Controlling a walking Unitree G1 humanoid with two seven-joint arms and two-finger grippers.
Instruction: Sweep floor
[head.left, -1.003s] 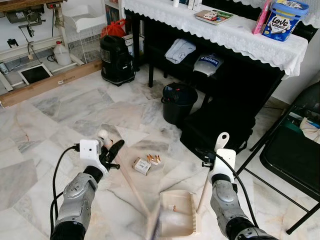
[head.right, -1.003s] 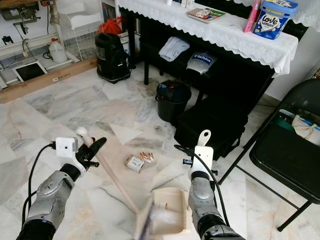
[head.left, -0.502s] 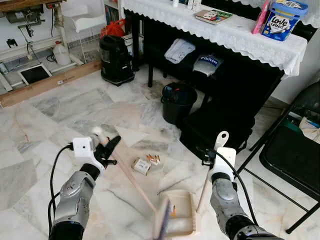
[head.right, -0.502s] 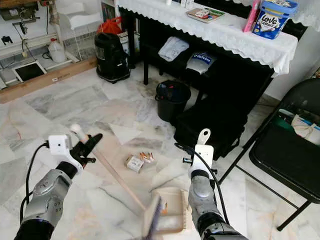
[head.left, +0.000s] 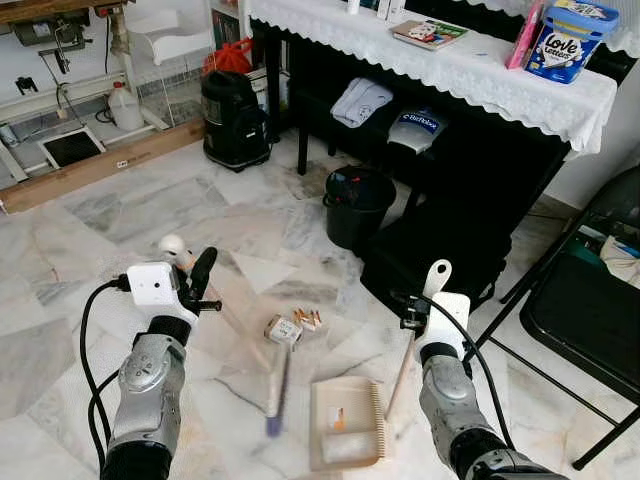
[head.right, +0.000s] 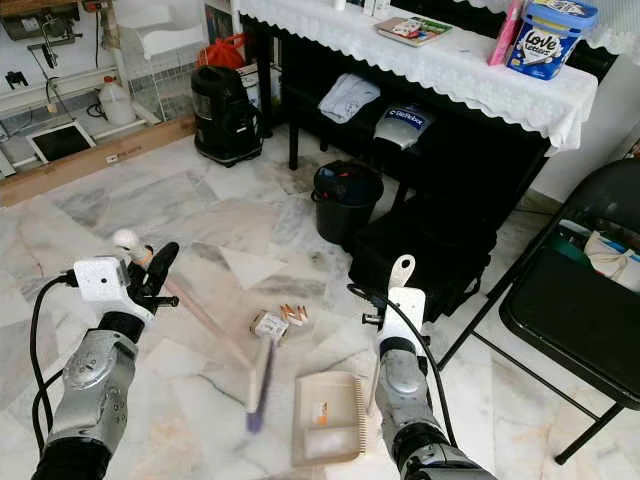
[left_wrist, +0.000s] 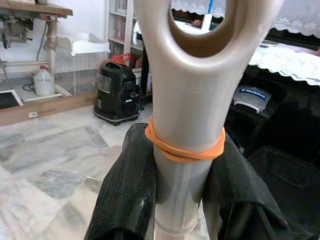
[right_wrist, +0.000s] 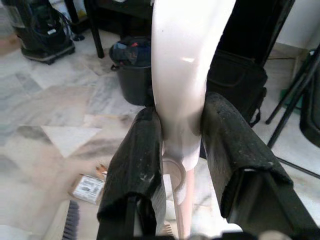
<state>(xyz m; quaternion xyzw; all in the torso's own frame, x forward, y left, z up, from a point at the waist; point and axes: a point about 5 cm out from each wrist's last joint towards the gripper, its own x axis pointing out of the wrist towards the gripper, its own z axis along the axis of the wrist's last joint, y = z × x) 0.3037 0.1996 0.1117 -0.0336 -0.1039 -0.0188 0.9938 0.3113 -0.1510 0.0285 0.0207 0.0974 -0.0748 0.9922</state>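
Observation:
My left gripper (head.left: 196, 281) is shut on the beige broom handle (left_wrist: 186, 100), which has an orange rubber band around it. The broom slants down to its blurred brush head (head.left: 275, 392), just in front of a small cardboard box (head.left: 283, 329) and several small orange bits (head.left: 309, 319) on the marble floor. My right gripper (right_wrist: 182, 107) is shut on the white upright handle (head.left: 436, 278) of the beige dustpan (head.left: 345, 436). The pan lies flat on the floor to the right of the brush, with a small scrap (head.left: 337, 420) inside.
A black bin (head.left: 358, 205) and a black case (head.left: 430, 258) stand under the lace-covered table (head.left: 450, 62). A black vacuum (head.left: 233, 118) is at the back left, beside a wooden plank (head.left: 100, 165). A black folding chair (head.left: 590, 300) stands close on the right.
My left gripper has drawn back to the left, swinging the brush head from over the dustpan leftward toward the box. The dustpan and right gripper have barely moved.

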